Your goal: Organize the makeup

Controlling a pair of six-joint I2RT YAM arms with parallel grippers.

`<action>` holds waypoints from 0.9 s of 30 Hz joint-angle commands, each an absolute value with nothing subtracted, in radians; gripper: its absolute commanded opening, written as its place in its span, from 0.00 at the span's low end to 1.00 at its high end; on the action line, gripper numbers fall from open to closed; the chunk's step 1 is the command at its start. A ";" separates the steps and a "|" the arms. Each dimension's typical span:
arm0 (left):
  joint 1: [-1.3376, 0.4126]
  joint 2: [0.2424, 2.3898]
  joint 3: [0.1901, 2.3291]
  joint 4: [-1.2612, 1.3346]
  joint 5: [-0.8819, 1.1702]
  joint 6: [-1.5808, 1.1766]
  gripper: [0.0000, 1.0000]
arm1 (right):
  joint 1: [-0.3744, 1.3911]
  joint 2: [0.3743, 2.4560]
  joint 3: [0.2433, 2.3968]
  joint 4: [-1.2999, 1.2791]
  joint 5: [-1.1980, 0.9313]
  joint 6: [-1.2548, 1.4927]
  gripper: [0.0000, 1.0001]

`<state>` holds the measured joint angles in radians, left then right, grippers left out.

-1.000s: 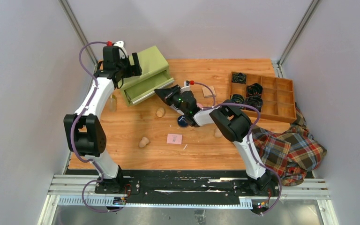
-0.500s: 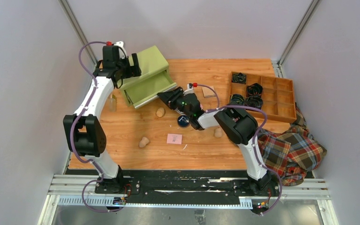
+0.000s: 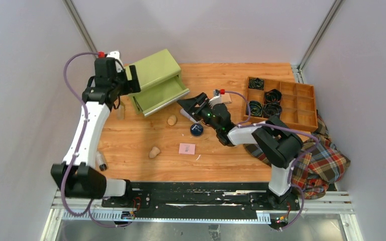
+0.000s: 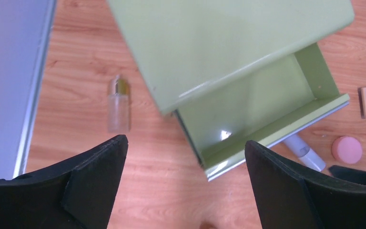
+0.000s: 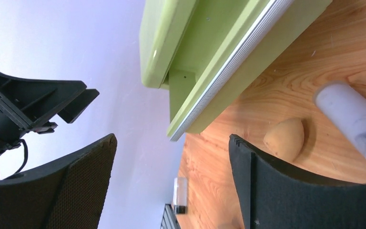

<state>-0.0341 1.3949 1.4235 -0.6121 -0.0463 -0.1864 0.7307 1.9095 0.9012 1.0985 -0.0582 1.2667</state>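
Right tool apart, empty; white tube lies on table at right of frame, just outside green drawer. Grasp mid-body, clear drawer lip, then release. Left tool apart.

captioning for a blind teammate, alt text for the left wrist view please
An open green drawer, nothing visible inside, sits on a wooden table beyond the open left gripper. A clear bottle lies left of it, a white tube and pink disc right.
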 commanded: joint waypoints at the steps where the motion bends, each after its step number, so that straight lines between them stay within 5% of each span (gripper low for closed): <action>1: -0.015 1.277 1.296 -0.713 -0.233 -0.254 0.98 | 0.715 1.747 0.784 1.061 -0.043 1.092 0.87; 10: 0.178 1.108 0.950 -0.633 -0.205 -0.331 0.99 | 0.691 1.443 0.650 0.840 0.001 0.852 0.87; 27: 0.306 1.499 0.966 -0.251 -0.061 -0.203 0.87 | 0.596 1.330 0.620 0.722 -0.018 0.773 0.88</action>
